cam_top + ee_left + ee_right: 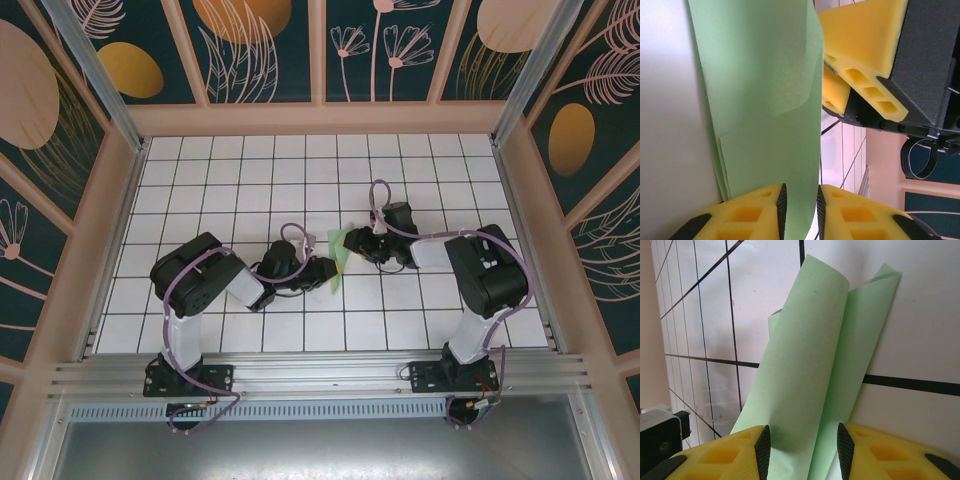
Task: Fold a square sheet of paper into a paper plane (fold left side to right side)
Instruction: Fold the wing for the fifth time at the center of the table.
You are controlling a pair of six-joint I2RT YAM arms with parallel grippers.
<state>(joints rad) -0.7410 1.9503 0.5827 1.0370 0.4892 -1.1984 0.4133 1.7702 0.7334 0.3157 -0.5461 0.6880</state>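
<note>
I logged the square sheet of paper (338, 258) as limp, springy, best pinched at its edge; left pincer (800, 200) at its 9 o'clock and right pincer (803, 439) at 3 both stood ajar around it, unclamped.

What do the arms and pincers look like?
Both arms match: left arm and right arm have white lower links, bulky black joint housings and black bases on an aluminium rail. Lilac cables loop along each. The left pincer and right pincer have yellow fingers with hollow cells, black pads inside, and a black body.
</note>
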